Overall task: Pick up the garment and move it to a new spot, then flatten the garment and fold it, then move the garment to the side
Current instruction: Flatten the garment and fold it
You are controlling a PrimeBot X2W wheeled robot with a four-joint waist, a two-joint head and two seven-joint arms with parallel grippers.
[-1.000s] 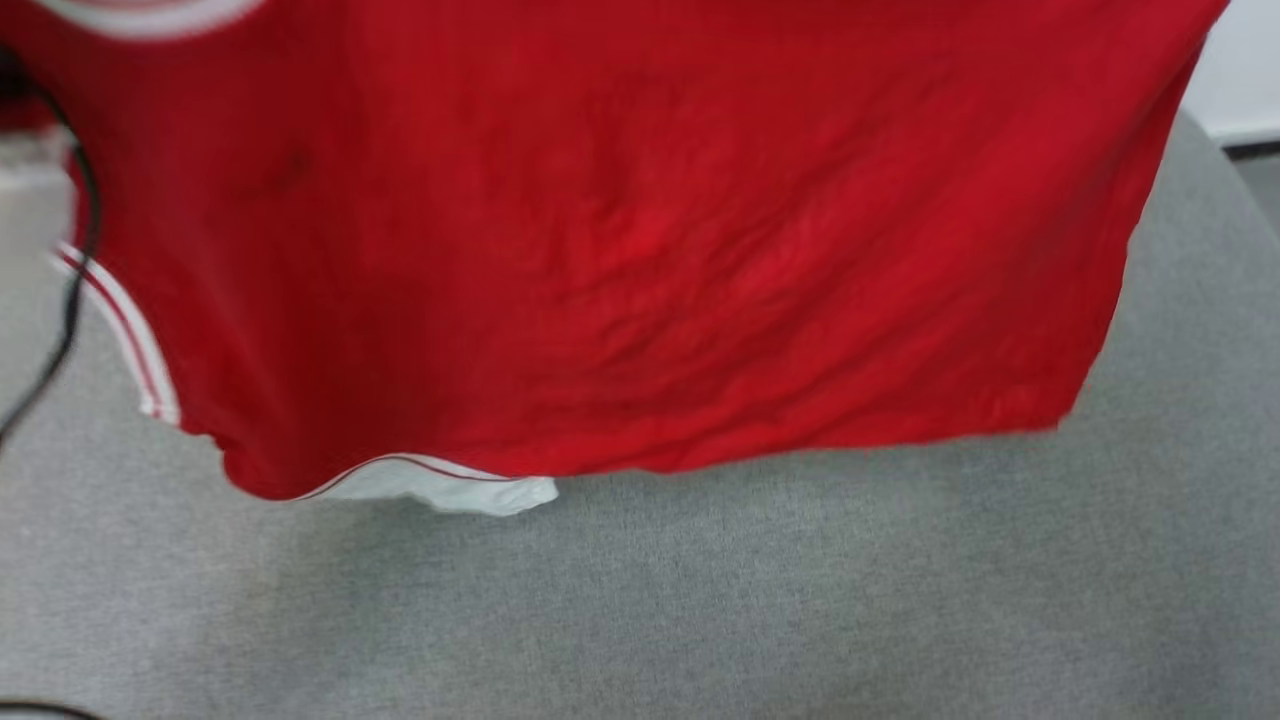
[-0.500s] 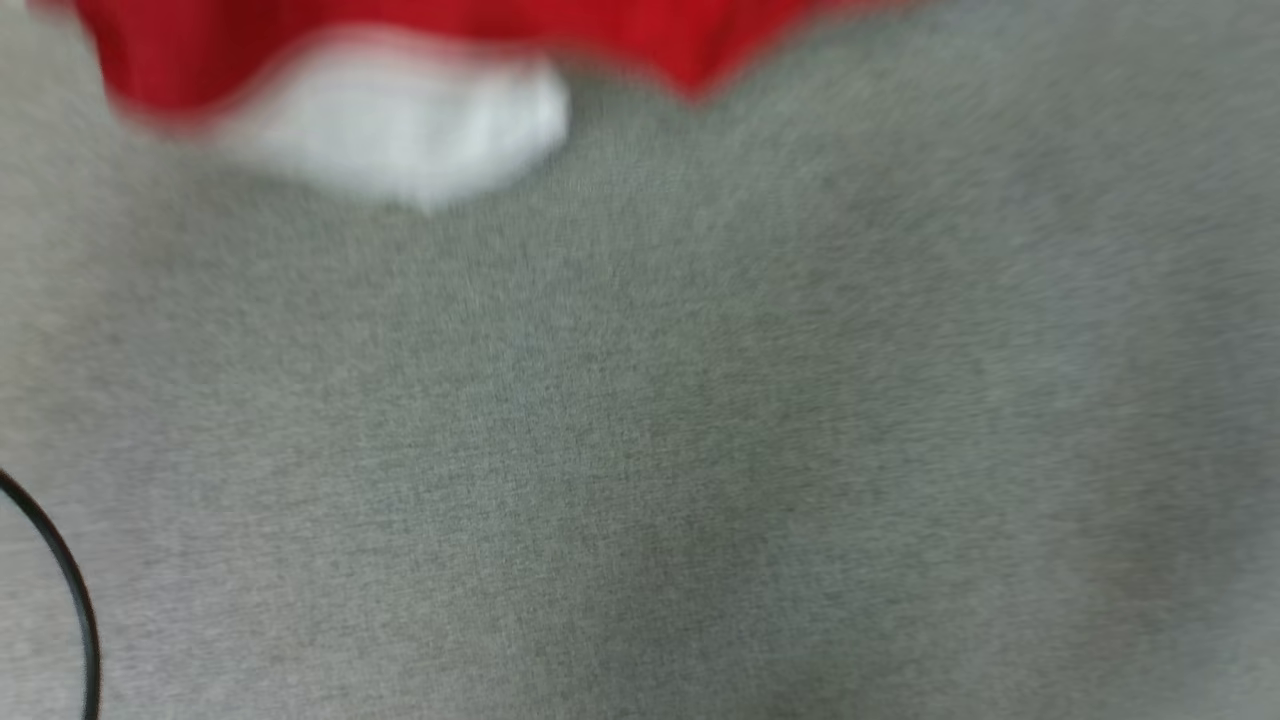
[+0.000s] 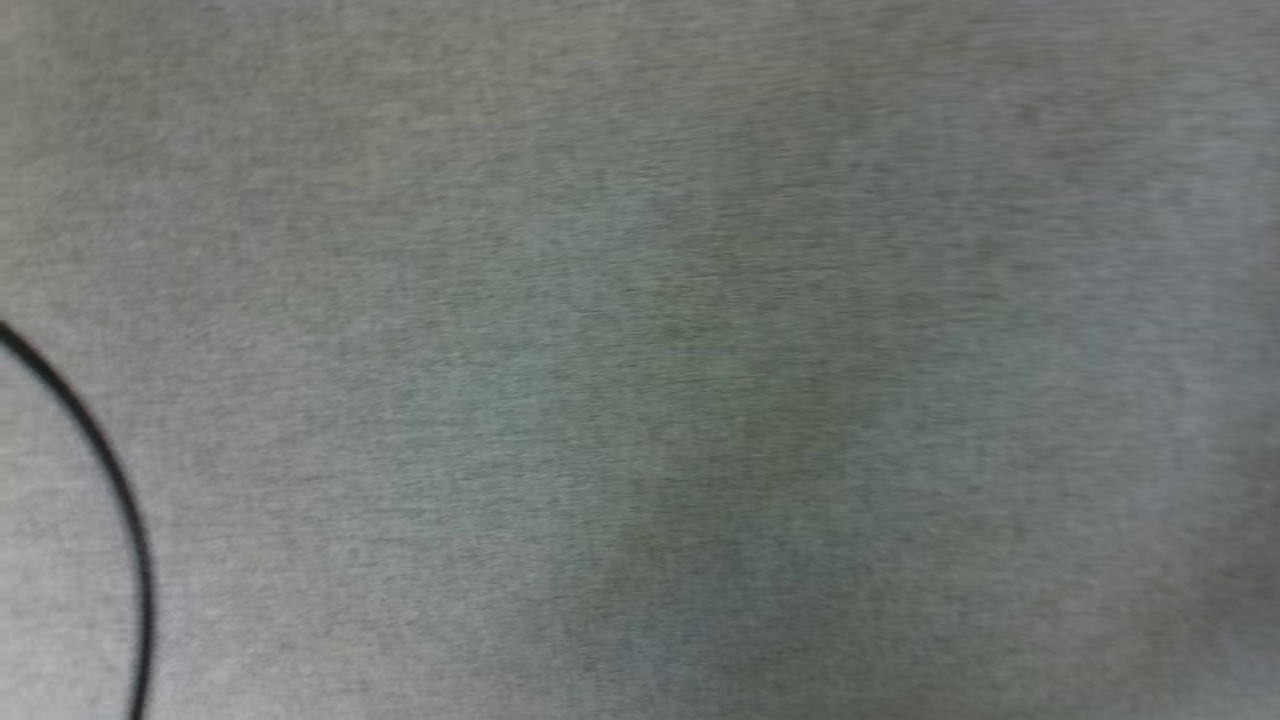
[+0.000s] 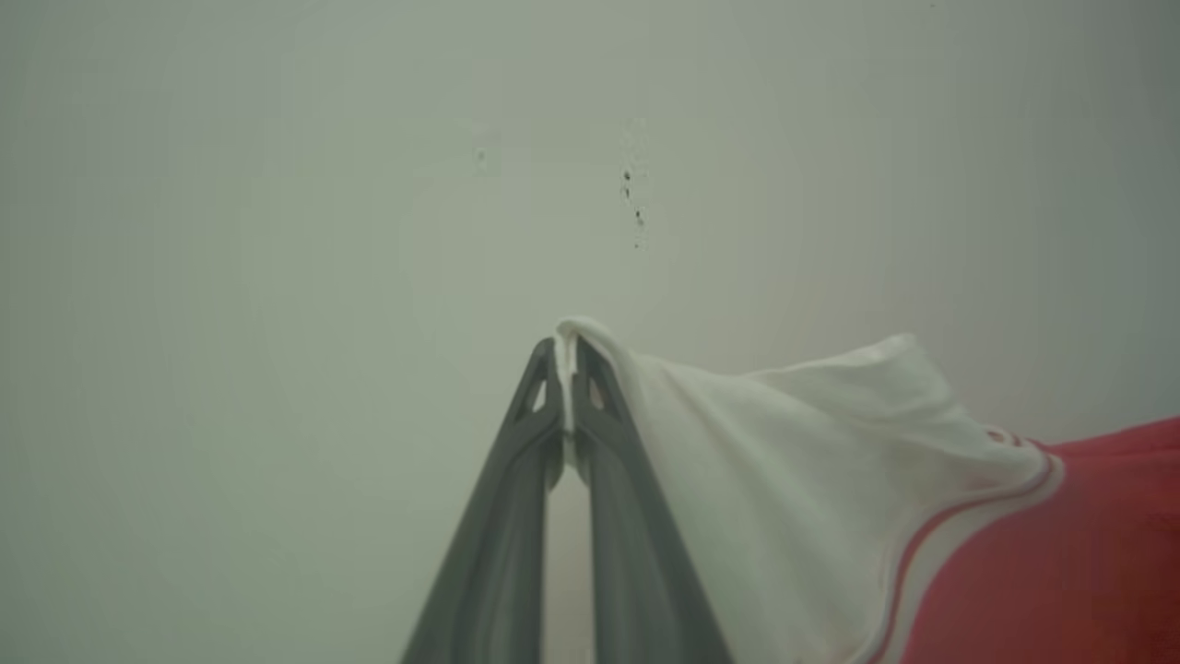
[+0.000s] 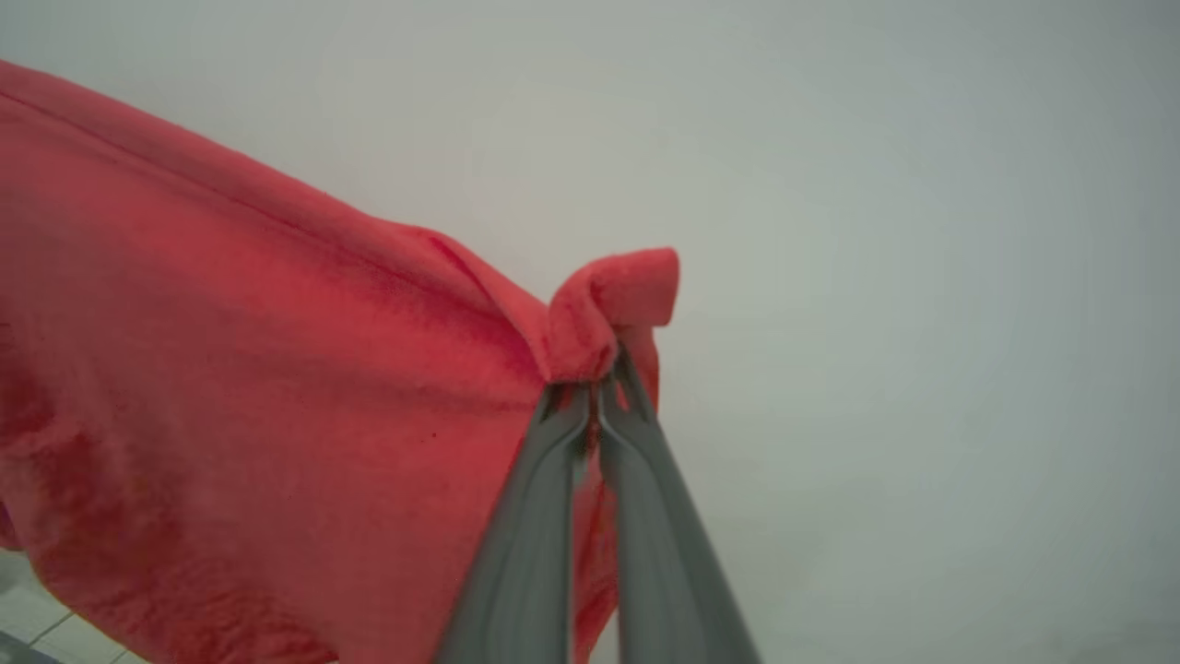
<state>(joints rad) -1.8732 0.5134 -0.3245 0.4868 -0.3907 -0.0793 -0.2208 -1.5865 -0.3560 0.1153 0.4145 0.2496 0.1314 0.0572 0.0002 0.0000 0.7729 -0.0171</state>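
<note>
Grey woven cloth, felt-like and finely flecked, covers the work surface under the head camera, blurred by motion. Behind the arms stands a plain pale wall, matt and smooth but for a few small dark specks.

The garment is off the surface, hanging in the air between the two arms. It is a soft red knit with a faintly fuzzy face, draped in loose slack folds. At its other end it turns into a white sleeve, edged with white-and-red striped trim.

The right gripper has its long dark fingers pinched together on a bunched red corner, which curls over the tips in a small roll. The left gripper is likewise clamped, on a thin edge of the white sleeve that peeks out above its fingertips.

By my reading, the carrying step is in hand: lifted by two corners, not yet laid down. The next move calls for lowering both arms evenly with the cloth taut between them, so that it lands spread rather than heaped. The limp knit will sag and crease if one side leads.

A thin black cable curves across the surface's left edge.
</note>
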